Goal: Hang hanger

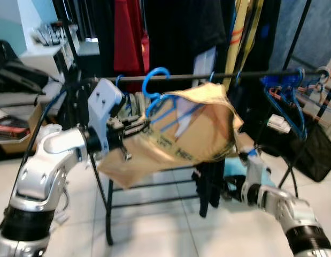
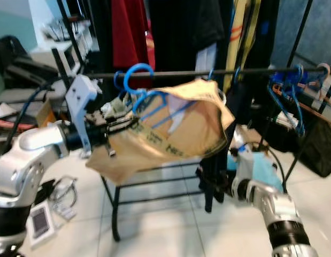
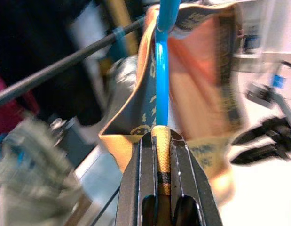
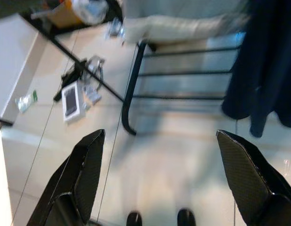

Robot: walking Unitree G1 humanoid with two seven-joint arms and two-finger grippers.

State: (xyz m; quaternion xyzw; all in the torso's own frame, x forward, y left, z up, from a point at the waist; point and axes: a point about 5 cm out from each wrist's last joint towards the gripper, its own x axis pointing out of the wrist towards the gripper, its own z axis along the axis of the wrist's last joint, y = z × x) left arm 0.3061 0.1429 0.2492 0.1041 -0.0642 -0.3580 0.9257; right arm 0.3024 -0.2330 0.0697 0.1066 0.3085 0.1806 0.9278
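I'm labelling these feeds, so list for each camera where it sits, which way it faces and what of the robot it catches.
Left eye view: on the head, facing forward and down at the black clothes rail; both silver arms show.
Right eye view: same head, same scene, shifted sideways.
Left wrist view: looks along the left claw, shut on the tan cloth garment over the blue plastic hanger.
Right wrist view: looks down past the open right claw at the white tiled floor.
Shared: eye views and left wrist view show hanger, garment and rail.

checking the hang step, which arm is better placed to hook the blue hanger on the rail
Left. The left end effector grips the tan garment's edge on the blue hanger, hook at the rail. The right end effector hangs low, open over the floor.
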